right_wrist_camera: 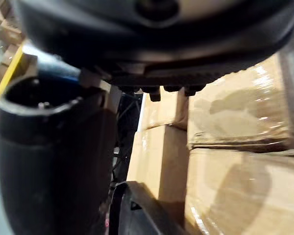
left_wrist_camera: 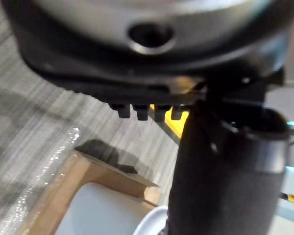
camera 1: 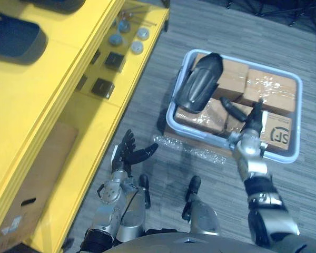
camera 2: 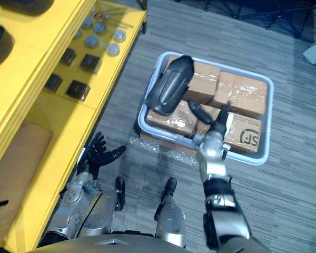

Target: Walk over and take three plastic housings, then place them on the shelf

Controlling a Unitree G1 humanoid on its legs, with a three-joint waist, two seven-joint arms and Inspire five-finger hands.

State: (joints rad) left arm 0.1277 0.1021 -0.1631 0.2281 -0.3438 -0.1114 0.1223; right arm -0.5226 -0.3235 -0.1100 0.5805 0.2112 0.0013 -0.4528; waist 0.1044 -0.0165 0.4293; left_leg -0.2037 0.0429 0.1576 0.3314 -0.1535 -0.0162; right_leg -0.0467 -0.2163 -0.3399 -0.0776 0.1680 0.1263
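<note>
A pale blue bin (camera 1: 300, 105) sits on the grey floor, packed with cardboard boxes (camera 1: 268, 87) wrapped in clear film. 1 black plastic housing (camera 1: 200, 83) lies on top of the boxes at the bin's far corner on the shelf side, its long body sloping over the rim there. No hand touches it.

The right hand (camera 1: 253, 124) hangs over the bin's near half. Its fingers are straight and point at the boxes, its thumb sticks out toward the housing, and it grips nothing. In the right wrist view the boxes lie just past the fingertips.

The left hand (camera 1: 125, 154) hovers over the floor between the bin and the yellow shelf (camera 1: 68, 68), fingers fanned apart and empty.

The shelf stands well apart from the bin, on its left. On its top level lie 2 dark shapes (camera 1: 16, 39), coloured like the housing. A lower level holds round grey discs (camera 1: 116, 38) and 4 black blocks (camera 1: 115, 60). A strip of clear film (camera 1: 189, 150) lies on the floor just beside the bin's near rim.
</note>
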